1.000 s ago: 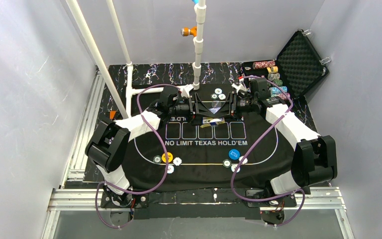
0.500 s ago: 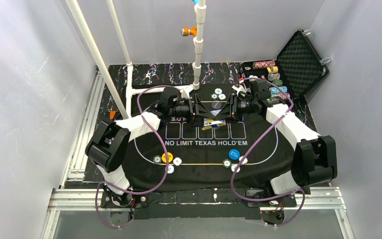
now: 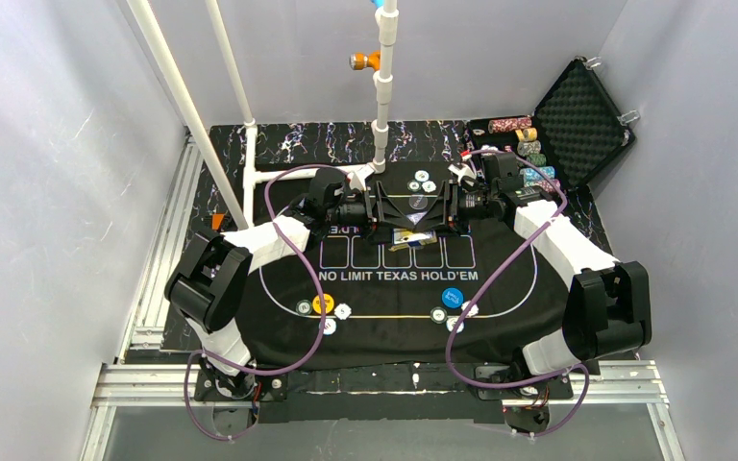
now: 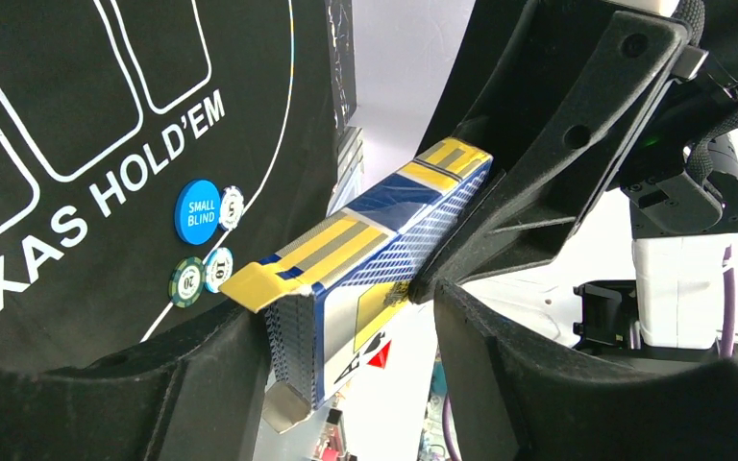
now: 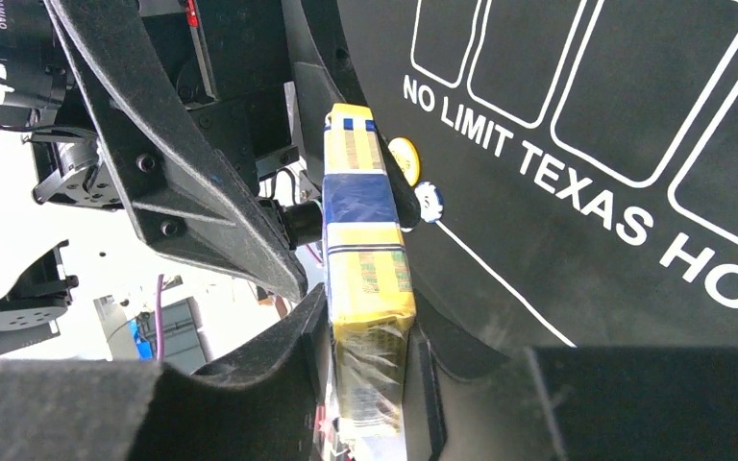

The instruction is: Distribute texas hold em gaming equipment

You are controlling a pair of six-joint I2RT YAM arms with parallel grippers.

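Note:
A yellow and blue card box hangs just above the far middle of the mat, between my two grippers, which face each other. My right gripper is shut on its wrapped end, one finger on each face. My left gripper has its jaws around the open end. The flap is up there and blue-patterned cards show. The left finger touches the box and a gap shows at the other. A yellow button, a blue button and chips lie near.
The black mat covers the table's middle. More chips lie behind the grippers. An open black case with rows of chips stands at the back right. White pipes rise behind. Purple cables loop beside both arms.
My left gripper has shifted slightly toward the far side at the box's open end. The right gripper and the box have barely moved.

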